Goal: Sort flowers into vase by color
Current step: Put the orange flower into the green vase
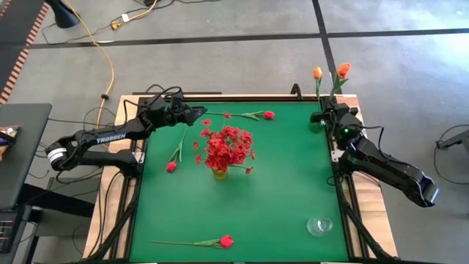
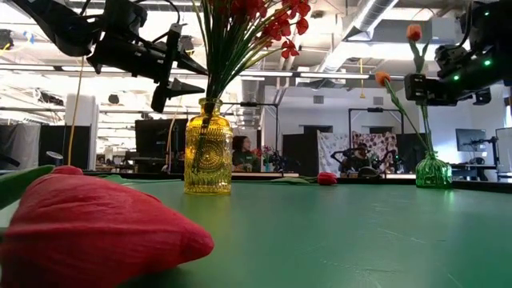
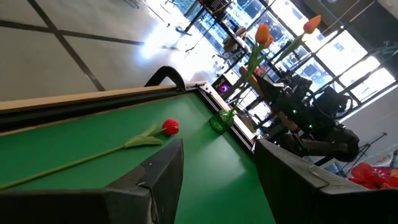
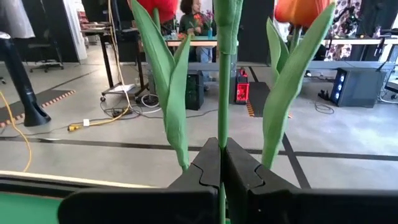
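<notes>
Three red-pink tulips on table, two orange tulips, three vases.

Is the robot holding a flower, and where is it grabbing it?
Yes. The right hand is shut on the thin green stem of an orange tulip over the green vase. The left hand is open, holding nothing.

Left hand hovers spread above the table's far side; right hand is clamped at the far right corner.
</notes>
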You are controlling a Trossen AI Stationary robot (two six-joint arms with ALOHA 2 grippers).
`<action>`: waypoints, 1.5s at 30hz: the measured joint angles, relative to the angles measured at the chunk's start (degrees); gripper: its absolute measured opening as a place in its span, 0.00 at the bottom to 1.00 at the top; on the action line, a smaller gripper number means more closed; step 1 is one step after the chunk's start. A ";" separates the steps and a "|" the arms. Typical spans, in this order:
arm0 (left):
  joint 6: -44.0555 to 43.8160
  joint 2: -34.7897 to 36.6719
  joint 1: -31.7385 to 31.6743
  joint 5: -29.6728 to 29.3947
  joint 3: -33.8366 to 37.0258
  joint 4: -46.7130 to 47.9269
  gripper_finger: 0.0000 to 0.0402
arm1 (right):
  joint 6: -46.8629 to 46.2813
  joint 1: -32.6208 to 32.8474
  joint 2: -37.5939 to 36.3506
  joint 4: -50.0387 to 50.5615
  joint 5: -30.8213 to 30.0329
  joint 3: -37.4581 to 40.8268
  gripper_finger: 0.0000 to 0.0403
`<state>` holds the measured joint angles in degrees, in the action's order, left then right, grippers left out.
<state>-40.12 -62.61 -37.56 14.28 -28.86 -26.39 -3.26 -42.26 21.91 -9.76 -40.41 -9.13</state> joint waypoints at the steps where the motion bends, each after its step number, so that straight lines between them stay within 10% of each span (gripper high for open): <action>1: 0.00 0.00 0.00 0.00 0.00 0.00 0.46 | 0.11 -0.23 0.39 -0.59 0.06 0.00 0.07; 45: 0.96 0.00 -0.02 0.04 0.00 0.04 0.46 | -6.87 -0.59 2.04 11.58 -0.02 0.00 0.21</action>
<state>-39.16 -62.61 -37.58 14.33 -28.86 -26.35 -10.13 -42.85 23.94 1.83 -40.42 -9.13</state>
